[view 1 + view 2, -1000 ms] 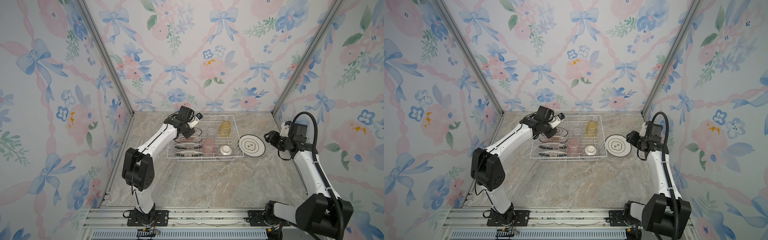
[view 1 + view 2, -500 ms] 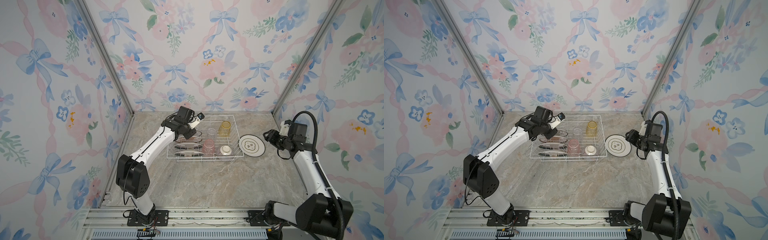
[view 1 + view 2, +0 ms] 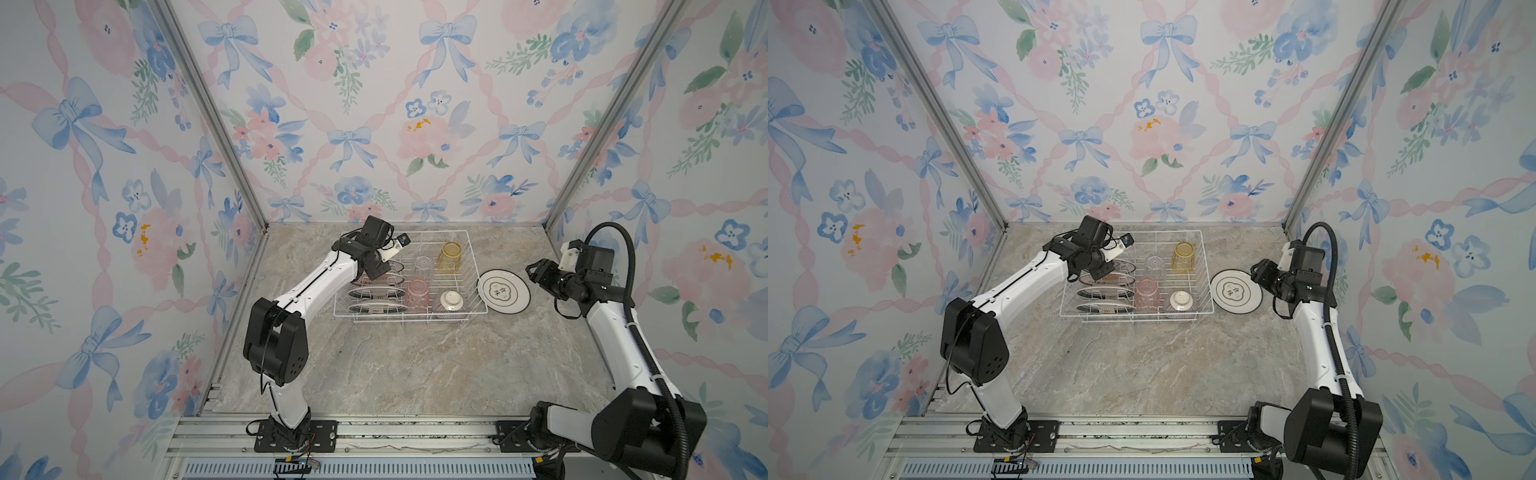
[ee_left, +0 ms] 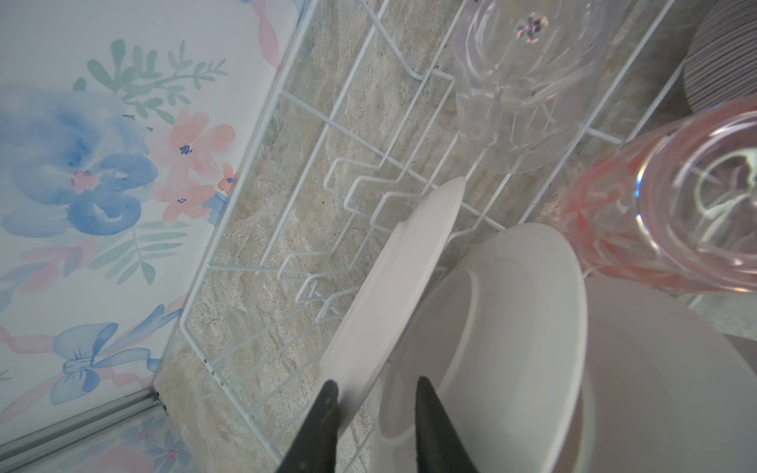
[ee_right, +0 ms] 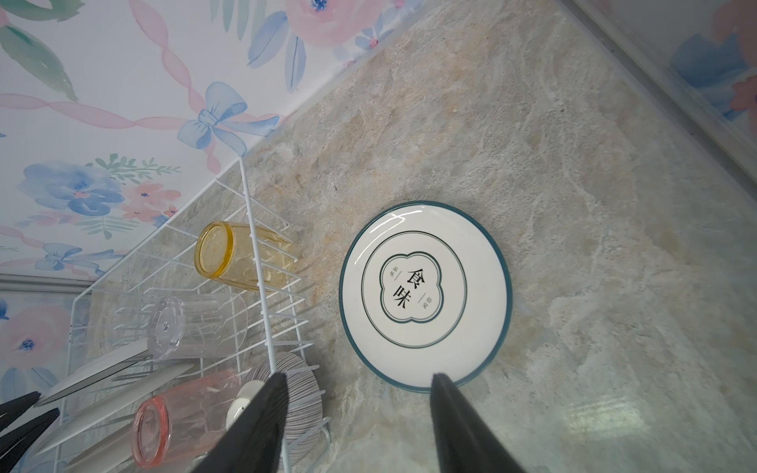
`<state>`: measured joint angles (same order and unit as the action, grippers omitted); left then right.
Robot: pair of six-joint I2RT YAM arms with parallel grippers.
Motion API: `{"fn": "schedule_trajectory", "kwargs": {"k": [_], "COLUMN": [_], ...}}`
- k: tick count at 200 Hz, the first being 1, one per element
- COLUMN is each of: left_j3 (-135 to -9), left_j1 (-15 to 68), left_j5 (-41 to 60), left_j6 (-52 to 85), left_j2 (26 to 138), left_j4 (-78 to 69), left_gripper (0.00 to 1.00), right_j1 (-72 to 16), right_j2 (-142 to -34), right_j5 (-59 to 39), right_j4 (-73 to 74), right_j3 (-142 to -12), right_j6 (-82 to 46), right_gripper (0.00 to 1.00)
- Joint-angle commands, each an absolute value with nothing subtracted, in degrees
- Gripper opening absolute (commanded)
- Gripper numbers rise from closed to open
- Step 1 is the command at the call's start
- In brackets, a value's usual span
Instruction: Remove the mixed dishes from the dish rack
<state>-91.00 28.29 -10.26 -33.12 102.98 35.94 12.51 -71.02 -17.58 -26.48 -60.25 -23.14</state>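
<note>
The white wire dish rack [image 3: 415, 314] stands at the back of the table. Its left half holds white plates [image 3: 377, 293] on edge; a clear tumbler [image 3: 423, 262], a yellow tumbler [image 3: 451, 254], a pink tumbler [image 3: 417, 293] and an upturned striped bowl [image 3: 451, 301] fill the right half. My left gripper [image 4: 377, 391] reaches down among the plates, open, its fingers straddling the rim of the rearmost plate [image 4: 409, 254] with a gap showing. One plate [image 3: 503, 291] lies flat on the table right of the rack. My right gripper [image 5: 356, 381] hovers open beside it, holding nothing.
The marble tabletop [image 3: 415, 365] stretches in front of the rack. Floral walls [image 3: 374, 124] enclose the back and both sides, with metal corner posts [image 3: 582, 158]. The rack's back edge sits close to the rear wall.
The left arm's elbow and shoulder are about where they were while its gripper stays at the plates. The right arm has hardly moved.
</note>
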Motion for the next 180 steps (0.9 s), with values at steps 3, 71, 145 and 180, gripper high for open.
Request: {"fn": "schedule_trajectory", "kwargs": {"k": [3,71,145,180], "left_j3": [-93.34,-96.80,-96.00,-90.94], "left_j1": [28.33,28.07,27.60,28.00], "left_j5": [-12.68,-16.35,-19.19,-23.29], "left_j6": [-35.90,-38.18,-39.96,-40.70], "left_j2": [105.28,109.86,109.94,105.62], "left_j4": [36.71,36.41,32.70,24.03], "left_gripper": [0.27,0.10,0.00,0.00], "right_j1": [12.13,12.17,12.25,12.18], "right_j2": [-69.95,-70.22,-70.34,-69.94], "right_j5": [-18.41,-19.18,-19.51,-19.61], "right_j4": [-25.36,-24.59,-24.14,-24.09], "right_j3": [-59.34,-58.96,-58.55,-58.40], "right_j6": [-23.49,-23.89,-24.10,-24.23], "right_gripper": [0.58,0.59,0.59,0.59]}}
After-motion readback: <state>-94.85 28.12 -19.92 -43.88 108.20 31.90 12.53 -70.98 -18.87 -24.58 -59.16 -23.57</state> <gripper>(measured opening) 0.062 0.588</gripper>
